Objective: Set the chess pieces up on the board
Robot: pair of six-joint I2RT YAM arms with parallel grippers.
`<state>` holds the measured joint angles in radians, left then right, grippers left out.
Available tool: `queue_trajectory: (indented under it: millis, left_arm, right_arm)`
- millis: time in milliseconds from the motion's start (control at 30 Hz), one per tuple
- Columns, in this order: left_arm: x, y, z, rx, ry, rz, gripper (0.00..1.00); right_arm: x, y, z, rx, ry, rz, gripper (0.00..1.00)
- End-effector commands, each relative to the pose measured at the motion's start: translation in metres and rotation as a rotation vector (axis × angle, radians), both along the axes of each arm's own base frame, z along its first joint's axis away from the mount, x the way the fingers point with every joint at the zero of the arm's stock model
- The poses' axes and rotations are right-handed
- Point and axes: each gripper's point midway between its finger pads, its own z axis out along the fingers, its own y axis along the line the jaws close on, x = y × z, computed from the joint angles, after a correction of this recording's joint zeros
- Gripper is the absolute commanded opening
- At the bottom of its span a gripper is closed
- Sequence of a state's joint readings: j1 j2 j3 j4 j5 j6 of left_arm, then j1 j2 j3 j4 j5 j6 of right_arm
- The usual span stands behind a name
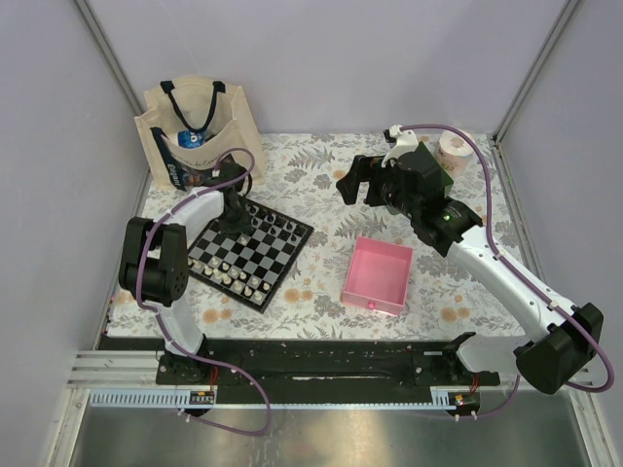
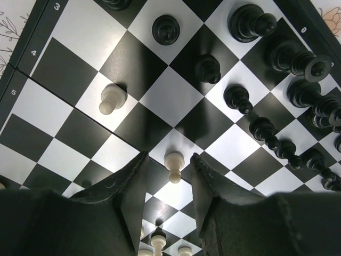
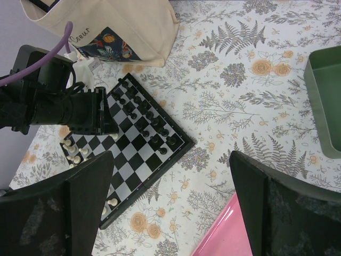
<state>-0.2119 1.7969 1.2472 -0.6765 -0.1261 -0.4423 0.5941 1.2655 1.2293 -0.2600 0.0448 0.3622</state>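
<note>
Jaws of the left gripper point(image 2: 169, 156), narrowly parted, are straddling a cream pawn point(image 2: 173, 161) on the board point(image 2: 170, 96), apparently to grasp it, while the right gripper point(image 3: 170, 154) is hanging wide.

I worked in a lab test cell: pale walls point(image 1: 321, 58) and aluminium posts point(image 1: 114, 83) enclosed the floral tabletop point(image 1: 321, 161), a black mounting rail point(image 1: 321, 356) at its edge.

board point(image 2: 170, 98) border: 3, 4, 5 | tote bag point(image 3: 144, 26): "…Coeur", partly legible
</note>
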Motion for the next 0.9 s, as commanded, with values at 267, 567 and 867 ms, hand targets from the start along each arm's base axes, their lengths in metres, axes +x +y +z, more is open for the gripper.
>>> queue_trajectory:
  millis: [267, 567, 867]
  left_arm:
    - [-0.004, -0.007, 0.003, -0.019, -0.029, -0.02, 0.4]
    - [0.003, -0.006, 0.009, -0.014, -0.055, -0.01, 0.34]
    - [0.004, -0.004, 0.017, -0.01, -0.07, -0.006, 0.31]
  right_arm:
    - [0.005, -0.006, 0.009, 0.003, -0.033, -0.029, 1.0]
    - [0.006, -0.006, 0.008, 0.0, -0.033, -0.03, 1.0]
    - [0.006, -0.007, 0.007, -0.004, -0.033, -0.032, 1.0]
